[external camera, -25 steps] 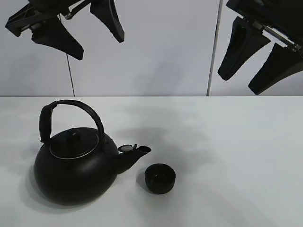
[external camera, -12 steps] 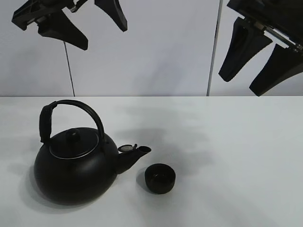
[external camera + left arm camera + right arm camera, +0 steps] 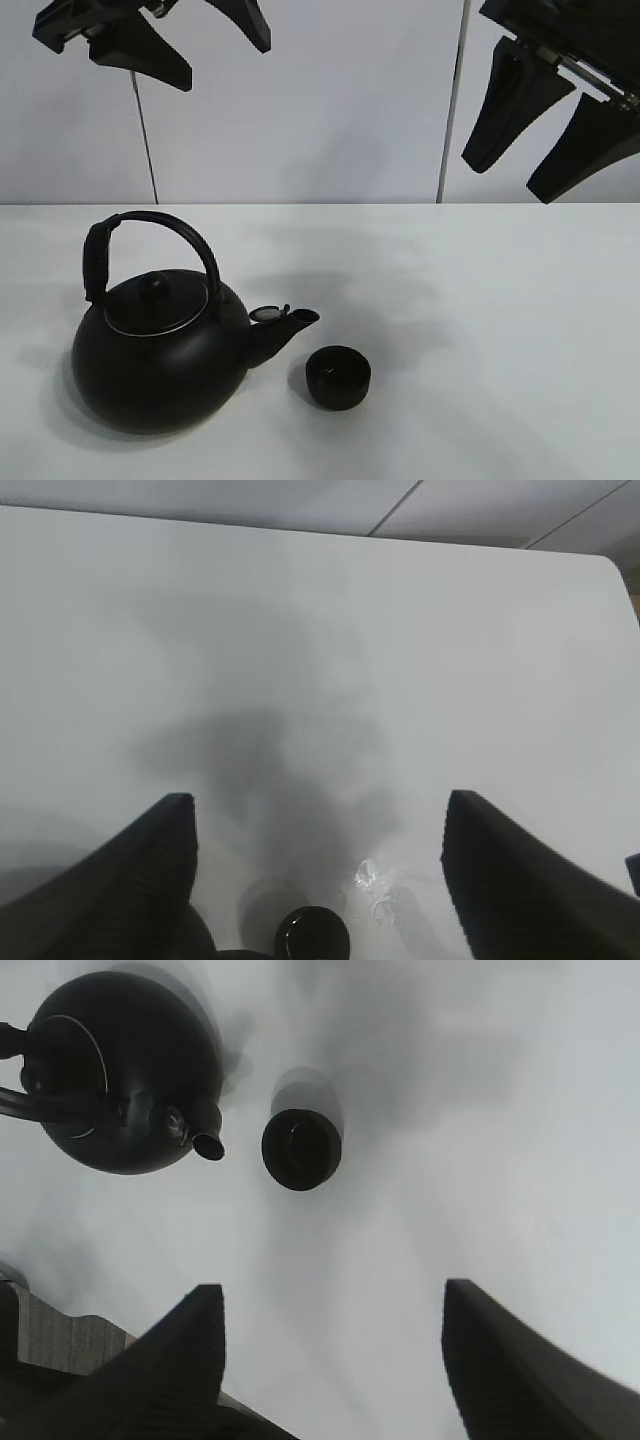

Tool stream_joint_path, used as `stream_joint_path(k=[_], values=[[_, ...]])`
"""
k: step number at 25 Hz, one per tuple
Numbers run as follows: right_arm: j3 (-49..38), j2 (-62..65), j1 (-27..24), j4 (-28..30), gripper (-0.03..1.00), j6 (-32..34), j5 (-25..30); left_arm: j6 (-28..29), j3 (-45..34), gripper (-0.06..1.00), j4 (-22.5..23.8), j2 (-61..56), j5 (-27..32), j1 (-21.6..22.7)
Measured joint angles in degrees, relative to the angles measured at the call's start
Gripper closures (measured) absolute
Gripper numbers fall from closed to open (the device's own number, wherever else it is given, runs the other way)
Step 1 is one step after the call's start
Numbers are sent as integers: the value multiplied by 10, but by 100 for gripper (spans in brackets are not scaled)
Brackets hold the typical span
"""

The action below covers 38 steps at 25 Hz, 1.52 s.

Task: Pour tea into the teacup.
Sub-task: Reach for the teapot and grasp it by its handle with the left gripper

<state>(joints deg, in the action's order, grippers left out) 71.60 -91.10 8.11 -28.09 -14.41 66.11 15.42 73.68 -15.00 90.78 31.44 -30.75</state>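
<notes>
Matt black kettle (image 3: pixel 160 370) and teacup (image 3: pixel 338 377) on smooth white table (image 3: pixel 500 350).

You see 1 teacup (image 3: pixel 338 377): a small, round, matte-black bowl with no handle. It stands upright, mouth up, on the white table (image 3: pixel 500 330). It sits just beside the spout tip of the kettle (image 3: pixel 160 360), apart from it. You cannot tell its contents.
</notes>
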Motion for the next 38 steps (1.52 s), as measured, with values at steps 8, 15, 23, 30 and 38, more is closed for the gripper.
stream_joint_path(k=[8, 15, 23, 30, 38], values=[[0, 0, 0, 0, 54, 0, 0, -87, -24, 45, 0, -15, -17, 0], [0, 0, 0, 0, 54, 0, 0, -143, -186, 45, -1, -124, -196, 0], [0, 0, 0, 0, 54, 0, 0, -210, -365, 45, -2, -240, -372, 0], [0, 0, 0, 0, 54, 0, 0, -201, -495, 45, 69, -257, -515, 0], [0, 0, 0, 0, 54, 0, 0, -190, -596, 48, 114, -244, -647, 0]])
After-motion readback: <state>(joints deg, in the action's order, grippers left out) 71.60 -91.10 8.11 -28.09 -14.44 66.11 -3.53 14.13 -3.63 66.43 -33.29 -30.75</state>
